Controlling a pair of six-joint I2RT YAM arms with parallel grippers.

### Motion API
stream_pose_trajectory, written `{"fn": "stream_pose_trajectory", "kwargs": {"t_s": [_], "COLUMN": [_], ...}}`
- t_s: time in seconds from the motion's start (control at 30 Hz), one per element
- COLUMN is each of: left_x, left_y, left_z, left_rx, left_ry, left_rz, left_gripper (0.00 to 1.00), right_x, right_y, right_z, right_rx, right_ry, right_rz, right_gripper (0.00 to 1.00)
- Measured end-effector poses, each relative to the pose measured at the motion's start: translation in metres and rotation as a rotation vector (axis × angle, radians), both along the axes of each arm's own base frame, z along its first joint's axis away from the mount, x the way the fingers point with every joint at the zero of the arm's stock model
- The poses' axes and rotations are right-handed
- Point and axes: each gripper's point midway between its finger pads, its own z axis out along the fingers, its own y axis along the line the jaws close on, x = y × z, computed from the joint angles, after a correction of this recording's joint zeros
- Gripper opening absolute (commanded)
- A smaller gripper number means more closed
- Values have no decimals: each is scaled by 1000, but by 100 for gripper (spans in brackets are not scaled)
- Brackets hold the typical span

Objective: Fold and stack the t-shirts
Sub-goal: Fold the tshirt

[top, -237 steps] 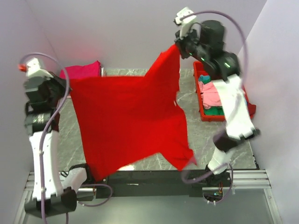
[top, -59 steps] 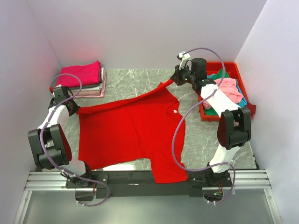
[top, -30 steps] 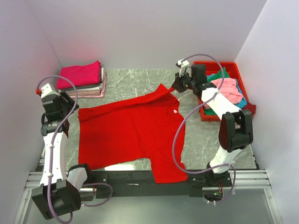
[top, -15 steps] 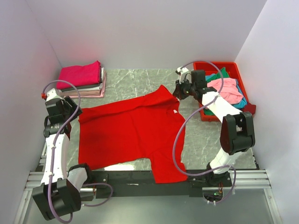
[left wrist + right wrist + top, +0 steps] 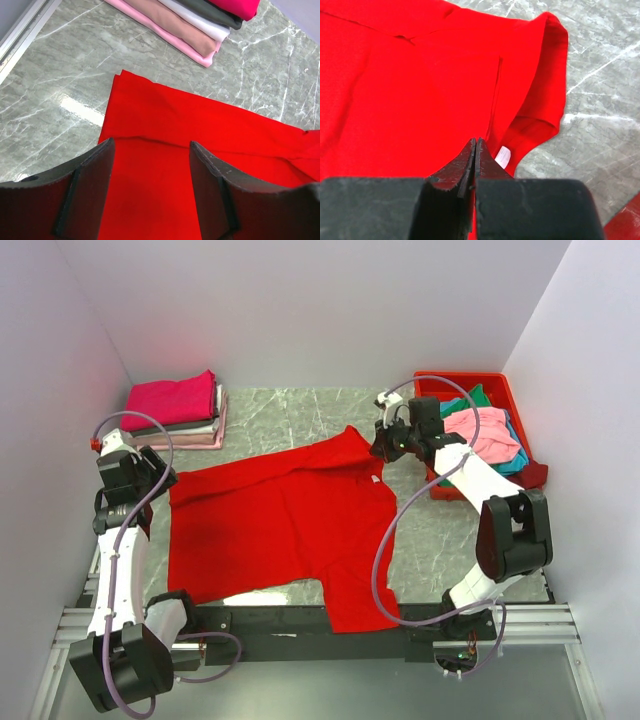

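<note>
- The red t-shirt [image 5: 280, 525] was hanging in the air between both arms some seconds ago. It has since been lowered and now lies mostly on the grey marble table [image 5: 290, 410]. The spreading step is judged nearly done, so folding can begin soon.
- The shirt is spread across the middle of the table. Its hem is turned toward the left edge and its neck toward the right edge. One sleeve points at the far edge, and the other is draped over the near edge.
- The cloth is a single bright red and mostly flat. A shallow crease is seen near the hem in the left wrist view, and the far sleeve is doubled on itself in the right wrist view.
- A stack of folded shirts [image 5: 178, 410], magenta on top, is kept in the far left corner as before. It is judged to be where this shirt will go.
- A red bin [image 5: 455, 375] is set by the far right corner, with loose shirts [image 5: 480, 435] in pink, green and teal heaped inside, still to be folded.
- The hem corner has been let go by the left gripper [image 5: 150, 150]. Its fingers are held apart over the hem with nothing between them.
- The far sleeve was held raised by the right gripper [image 5: 475, 142] two seconds ago and is now being laid down. The fingers are pressed together just above the neck, and red cloth is held between them.
- A white label [image 5: 502, 156] is visible inside the neck.
</note>
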Motion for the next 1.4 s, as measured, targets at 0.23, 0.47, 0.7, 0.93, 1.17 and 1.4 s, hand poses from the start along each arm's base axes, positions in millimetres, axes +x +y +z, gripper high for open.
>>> {"fn": "stream_pose_trajectory", "kwargs": {"t_s": [0.23,0.47,0.7,0.93,1.17,1.4], "left_x": [0,0,0,0,-1,0], "left_y": [-1,-2,-4,-4,-7,-9], "left_z": [1,2,2,3,11,13], "left_rx": [1,3,0,7,10,8], "left_ry": [-2,-7,-8,-10,-40,-45], "left_rz": [-3,-6,-14,-21,-33,-42], "left_gripper": [66,66,66,67,67,67], "right_x": [-7,-10,-21,-48,-66,31], "right_y": [-3,-3,1,8,-3,27], "right_z": [4,11,-1,-16,-28,-7], "right_rx": [-8,-11,-34,-89,-151,-80], "right_ry": [-14,-35,-1,45,75,89], "right_rz": [-2,5,33,159,228,212], "right_gripper": [0,0,1,45,57,56]}}
